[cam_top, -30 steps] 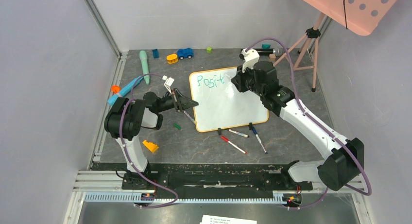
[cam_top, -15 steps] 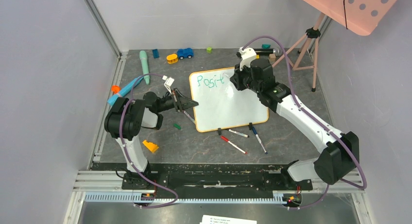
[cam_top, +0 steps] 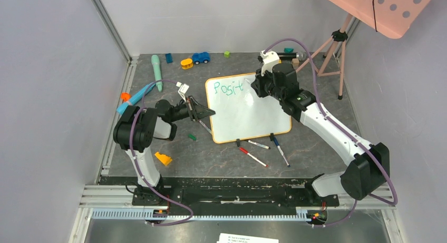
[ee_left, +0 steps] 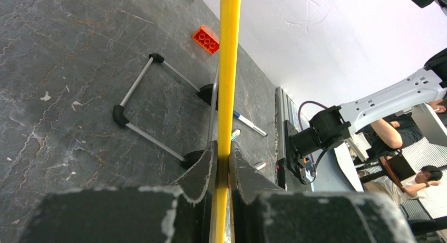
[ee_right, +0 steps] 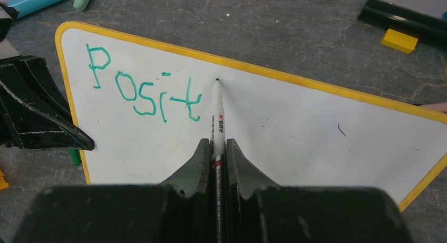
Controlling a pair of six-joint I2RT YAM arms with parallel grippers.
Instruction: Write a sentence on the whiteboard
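The whiteboard [cam_top: 248, 114], with its orange-yellow frame, stands tilted on the dark table. The teal sentence [cam_top: 227, 88] reads only "Posit" along its far left part, and it also shows in the right wrist view [ee_right: 142, 93]. My right gripper [ee_right: 216, 148] is shut on a white marker [ee_right: 217, 114]. The marker's tip rests on the board just right of the "t", near the far frame. In the top view that gripper [cam_top: 254, 86] sits over the board's far edge. My left gripper [cam_top: 208, 113] is shut on the board's left frame edge [ee_left: 227, 69].
Three loose markers [cam_top: 253, 157] lie in front of the board's near edge, next to its two black clip feet [cam_top: 272, 137]. An orange brick [cam_top: 163, 158], a green cap [cam_top: 192, 137], a teal toy [cam_top: 156, 69], a blue car [cam_top: 200, 57] and a tripod [cam_top: 332, 50] surround the board.
My right gripper and its marker have moved slightly toward the board's far edge, past the finished "t". The left gripper and the board have not moved.
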